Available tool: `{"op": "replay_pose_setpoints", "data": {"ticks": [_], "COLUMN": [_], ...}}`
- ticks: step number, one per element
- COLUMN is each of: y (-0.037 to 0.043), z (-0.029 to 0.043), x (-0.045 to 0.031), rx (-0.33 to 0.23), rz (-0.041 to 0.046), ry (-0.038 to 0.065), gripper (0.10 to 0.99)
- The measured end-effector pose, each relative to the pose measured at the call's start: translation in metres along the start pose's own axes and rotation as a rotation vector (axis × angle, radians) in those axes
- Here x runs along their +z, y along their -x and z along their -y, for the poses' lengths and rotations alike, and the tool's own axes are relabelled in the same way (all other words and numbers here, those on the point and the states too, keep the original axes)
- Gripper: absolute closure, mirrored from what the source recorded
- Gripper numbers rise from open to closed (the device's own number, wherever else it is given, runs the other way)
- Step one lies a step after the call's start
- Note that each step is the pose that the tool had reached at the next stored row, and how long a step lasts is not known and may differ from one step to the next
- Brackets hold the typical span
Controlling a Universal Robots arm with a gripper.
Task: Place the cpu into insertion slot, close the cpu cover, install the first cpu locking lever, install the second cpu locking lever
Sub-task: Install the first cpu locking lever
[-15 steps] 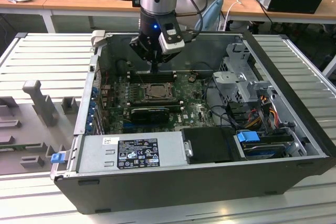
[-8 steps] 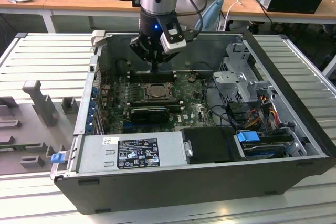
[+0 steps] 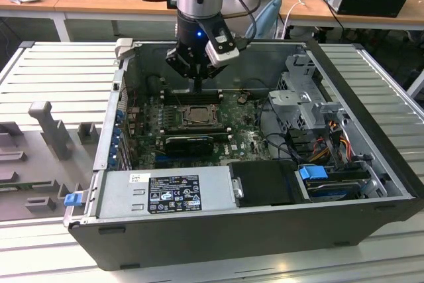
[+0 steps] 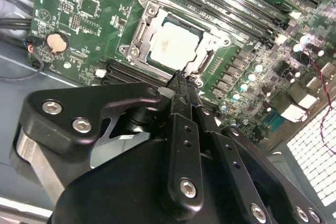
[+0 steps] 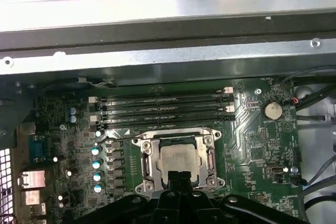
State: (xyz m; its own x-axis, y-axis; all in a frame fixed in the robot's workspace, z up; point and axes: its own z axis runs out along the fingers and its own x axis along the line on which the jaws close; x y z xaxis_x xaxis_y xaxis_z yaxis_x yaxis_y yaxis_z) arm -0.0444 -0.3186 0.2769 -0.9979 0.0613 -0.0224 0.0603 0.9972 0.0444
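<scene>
The cpu (image 4: pixel 176 43) lies flat in the insertion slot (image 5: pixel 173 131) on the green motherboard, its silver face (image 5: pixel 177 157) showing. The silver cpu cover (image 4: pixel 143 31) lies down over the socket, framing the chip through its cut-out (image 5: pixel 145 162). My gripper (image 4: pixel 180 80) hovers at the socket's edge, its fingers pressed together into one thin black tip with nothing between them. In the exterior view my gripper (image 3: pixel 197 88) hangs just above and behind the socket (image 3: pixel 197 115), inside the open computer case.
Long black memory slots (image 5: pixel 163 106) run beside the socket. A black expansion card (image 3: pixel 189 142), the power supply (image 3: pixel 165 193), a drive cage (image 3: pixel 311 101) and loose cables (image 3: pixel 281 144) crowd the case. A coin battery (image 5: pixel 272 110) sits on the board.
</scene>
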Motion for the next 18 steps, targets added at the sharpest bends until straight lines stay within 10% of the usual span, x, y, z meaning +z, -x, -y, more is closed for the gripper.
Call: {"op": "replay_pose_setpoints", "data": {"ticks": [10,18], "y": [-0.0072,-0.0526], "z": [0.0005,0.0027], "x": [0.0,0.0061], "rx": [-0.042,-0.042], "rz": [-0.0012,0.0016], "ry": [0.001,0.014], "gripper": [0.98,0.98]}}
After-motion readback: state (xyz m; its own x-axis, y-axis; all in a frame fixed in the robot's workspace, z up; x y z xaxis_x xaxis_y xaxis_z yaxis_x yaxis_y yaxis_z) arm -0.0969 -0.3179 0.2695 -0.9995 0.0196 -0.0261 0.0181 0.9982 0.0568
